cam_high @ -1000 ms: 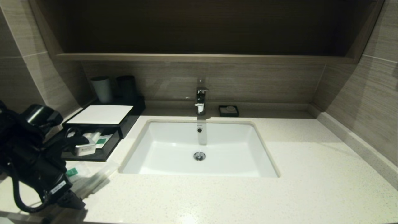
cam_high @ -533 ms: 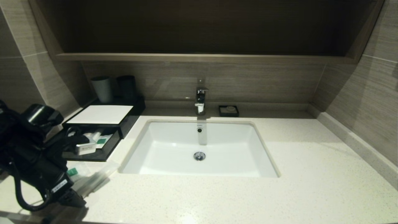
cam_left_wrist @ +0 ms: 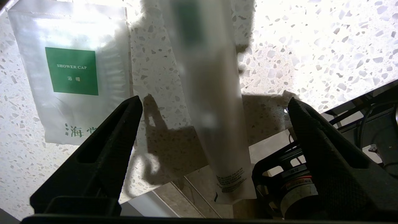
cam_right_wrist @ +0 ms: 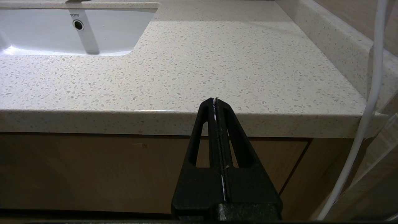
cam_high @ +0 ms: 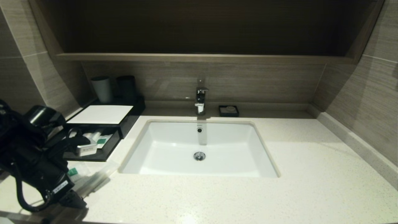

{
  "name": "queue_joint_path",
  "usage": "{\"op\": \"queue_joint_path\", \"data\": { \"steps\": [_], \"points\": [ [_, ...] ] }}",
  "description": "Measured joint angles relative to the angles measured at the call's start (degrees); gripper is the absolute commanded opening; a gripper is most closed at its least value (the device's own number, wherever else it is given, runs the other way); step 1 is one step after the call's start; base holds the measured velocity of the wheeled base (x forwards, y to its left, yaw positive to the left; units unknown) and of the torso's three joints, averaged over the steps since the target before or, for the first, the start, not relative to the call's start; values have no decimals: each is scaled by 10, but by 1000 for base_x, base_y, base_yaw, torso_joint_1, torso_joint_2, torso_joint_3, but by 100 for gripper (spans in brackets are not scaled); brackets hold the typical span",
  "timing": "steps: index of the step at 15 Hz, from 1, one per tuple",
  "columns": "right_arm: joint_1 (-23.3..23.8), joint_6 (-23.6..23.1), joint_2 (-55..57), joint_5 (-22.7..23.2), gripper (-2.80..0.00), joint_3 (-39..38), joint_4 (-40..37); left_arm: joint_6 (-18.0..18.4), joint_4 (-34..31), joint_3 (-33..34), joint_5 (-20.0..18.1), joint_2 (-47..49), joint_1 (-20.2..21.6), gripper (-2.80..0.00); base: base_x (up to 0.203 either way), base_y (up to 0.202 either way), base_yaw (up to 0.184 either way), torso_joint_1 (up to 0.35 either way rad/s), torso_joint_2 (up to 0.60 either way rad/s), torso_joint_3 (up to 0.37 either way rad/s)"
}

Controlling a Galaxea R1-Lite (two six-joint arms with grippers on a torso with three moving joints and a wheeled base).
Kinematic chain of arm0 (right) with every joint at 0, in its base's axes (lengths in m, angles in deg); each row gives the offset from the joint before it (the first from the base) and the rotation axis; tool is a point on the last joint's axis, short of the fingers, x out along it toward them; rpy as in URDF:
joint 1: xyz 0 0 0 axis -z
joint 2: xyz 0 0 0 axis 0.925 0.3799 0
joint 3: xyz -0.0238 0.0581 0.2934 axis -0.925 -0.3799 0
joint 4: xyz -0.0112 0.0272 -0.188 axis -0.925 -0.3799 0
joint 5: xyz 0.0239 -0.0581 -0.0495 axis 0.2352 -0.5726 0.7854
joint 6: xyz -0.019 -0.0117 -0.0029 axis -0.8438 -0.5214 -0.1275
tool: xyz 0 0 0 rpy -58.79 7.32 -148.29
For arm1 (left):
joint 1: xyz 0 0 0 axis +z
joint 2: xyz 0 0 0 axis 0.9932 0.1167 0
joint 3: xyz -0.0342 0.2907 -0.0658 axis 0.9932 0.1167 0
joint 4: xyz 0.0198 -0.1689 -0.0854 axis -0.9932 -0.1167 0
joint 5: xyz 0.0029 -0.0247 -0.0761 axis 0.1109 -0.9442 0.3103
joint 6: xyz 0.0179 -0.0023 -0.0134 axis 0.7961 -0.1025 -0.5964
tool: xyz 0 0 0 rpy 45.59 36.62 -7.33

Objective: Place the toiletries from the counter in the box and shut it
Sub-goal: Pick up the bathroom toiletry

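My left gripper (cam_left_wrist: pixel 214 107) is open over the front left of the counter (cam_high: pixel 311 174). Its fingers (cam_left_wrist: pixel 121 130) stand on either side of a long frosted packet (cam_left_wrist: pixel 211 93), which overhangs the counter's front edge. This packet also shows in the head view (cam_high: pixel 98 175). The short shower cap sachet (cam_left_wrist: pixel 71 71) with its green label lies beside it on the counter (cam_high: pixel 74 171). The black box (cam_high: pixel 102 114) has its front drawer (cam_high: pixel 102 152) pulled out, with one green-labelled packet (cam_high: pixel 100 140) inside. My right gripper (cam_right_wrist: pixel 215 100) is shut and empty, parked in front of the counter's front edge.
The white sink (cam_high: pixel 199 149) with its tap (cam_high: pixel 200 98) is set in the middle of the counter. Two cups (cam_high: pixel 102 88) stand behind the box. A small black soap dish (cam_high: pixel 228 110) sits by the back wall. My left arm (cam_high: pixel 34 155) hides part of the drawer.
My left arm has stayed over the counter's front left. The packets, the drawer and the right arm have not moved.
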Motion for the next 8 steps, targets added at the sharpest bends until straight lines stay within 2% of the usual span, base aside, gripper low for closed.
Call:
{"op": "queue_joint_path", "data": {
  "steps": [8],
  "points": [
    [0,0,0,0,-280,0,0,0,1,0,2,7,0,0,0,0,0,0,0,0]
  ]
}}
